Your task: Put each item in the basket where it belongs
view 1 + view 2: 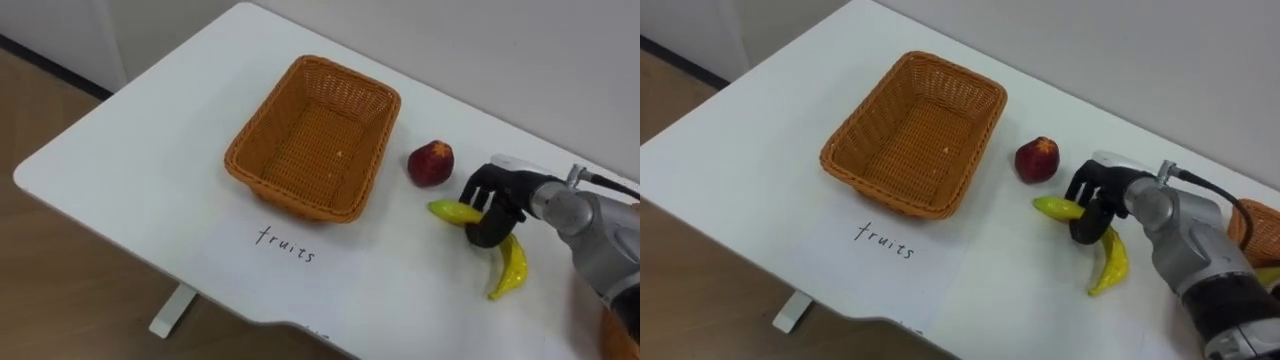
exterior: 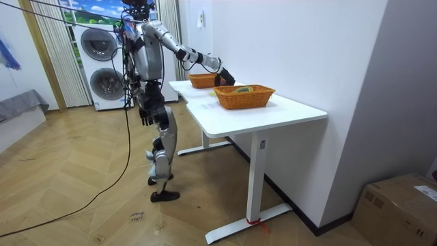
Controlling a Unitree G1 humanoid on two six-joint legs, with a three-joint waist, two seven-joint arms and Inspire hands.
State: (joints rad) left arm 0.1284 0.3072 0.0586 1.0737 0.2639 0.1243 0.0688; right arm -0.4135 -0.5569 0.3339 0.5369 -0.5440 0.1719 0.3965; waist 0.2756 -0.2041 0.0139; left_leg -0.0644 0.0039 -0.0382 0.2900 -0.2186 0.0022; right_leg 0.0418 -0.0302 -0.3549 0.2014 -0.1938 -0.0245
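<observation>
The white bench (image 1: 130, 160) had an empty brown wicker basket (image 1: 300, 195) in the middle of the frame. Just below it, the word "fruits" (image 1: 285, 245) was written on the bench top. A red apple (image 1: 431, 163) sat on the bench just to the right of the basket, not touching it.

A yellow banana (image 1: 512, 265) lay at the lower right, near the apple. The robot's right hand (image 1: 497, 200) came in from the right side. Its dark fingers (image 1: 487, 232) were curled round the middle of the banana, and both ends stuck out past them. It was too hard to tell if the banana was off the bench top.

In the room view, the robot stood at the left long side of the bench, near two washing machines (image 2: 99, 42) at the upper left. Its right arm reached out over the bench. Its left hand (image 2: 145, 117) hung down by its side, too small to tell how it was held. A second wicker basket (image 2: 244, 99) sat closer on the bench.
</observation>
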